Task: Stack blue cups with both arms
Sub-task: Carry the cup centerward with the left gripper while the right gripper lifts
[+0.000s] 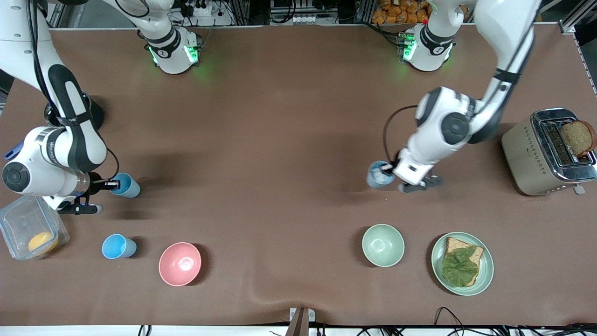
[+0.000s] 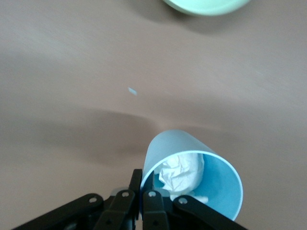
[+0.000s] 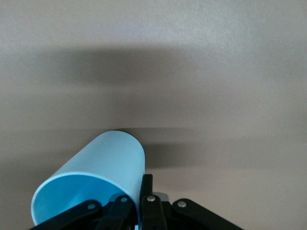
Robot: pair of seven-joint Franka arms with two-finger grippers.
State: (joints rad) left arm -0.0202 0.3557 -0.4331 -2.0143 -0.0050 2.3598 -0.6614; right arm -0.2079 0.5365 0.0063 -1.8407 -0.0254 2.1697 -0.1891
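Observation:
My right gripper (image 1: 112, 185) is shut on the rim of a bright sky-blue cup (image 1: 126, 185), which is tilted low over the table at the right arm's end. In the right wrist view the fingers (image 3: 147, 187) pinch the wall of this cup (image 3: 96, 177). My left gripper (image 1: 390, 168) is shut on the rim of a duller grey-blue cup (image 1: 378, 175) that holds crumpled white paper. The left wrist view shows this cup (image 2: 218, 189) with its rim between the fingers (image 2: 136, 184). A third blue cup (image 1: 118, 246) stands upright on the table, nearer the camera than the right gripper.
A pink bowl (image 1: 180, 263) sits beside the standing cup. A pale green bowl (image 1: 383, 245) and a plate (image 1: 485, 275) with bread and lettuce lie nearer the camera than the left gripper. A toaster (image 1: 527, 154) and a clear lidded container (image 1: 18, 219) stand at the table's two ends.

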